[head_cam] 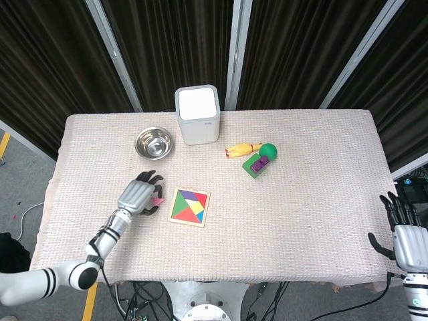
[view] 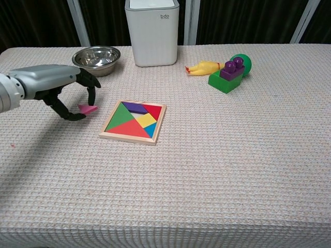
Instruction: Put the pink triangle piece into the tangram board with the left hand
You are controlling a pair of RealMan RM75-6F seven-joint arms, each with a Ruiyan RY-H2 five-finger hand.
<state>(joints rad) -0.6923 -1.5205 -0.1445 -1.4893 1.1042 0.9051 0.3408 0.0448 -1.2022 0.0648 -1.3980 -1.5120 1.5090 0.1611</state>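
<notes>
Holding the small pink triangle piece (view: pixel 88 108) in my left hand (view: pixel 57 88), pinched between dark fingertips (view: pixel 92 96) and thumb; the piece sits just above the woven beige tablecloth (view: pixel 217 170) (contact with the cloth cannot be judged from either view). In the head view the same piece (head_cam: pixel 158 200) shows at the fingertips of my left hand (head_cam: pixel 138 196), just left of the board.

The square wooden tangram board (view: pixel 134 122) lies flat just to the right of the piece, apart from it, filled with green, red, purple, yellow and blue pieces. Behind my left hand, near the far edge, stands the round stainless steel bowl (view: pixel 96 59). To its right, the white boxy bin (view: pixel 152 32) stands upright.

Further right: a yellow rubber chicken toy (view: pixel 205 67) lying on its side, then a green building block with purple studs (view: pixel 228 76), touching a green ball (view: pixel 243 62) behind it.

Far right, off the table edge, my right hand (head_cam: pixel 401 227) is empty, fingers spread (head view only).
</notes>
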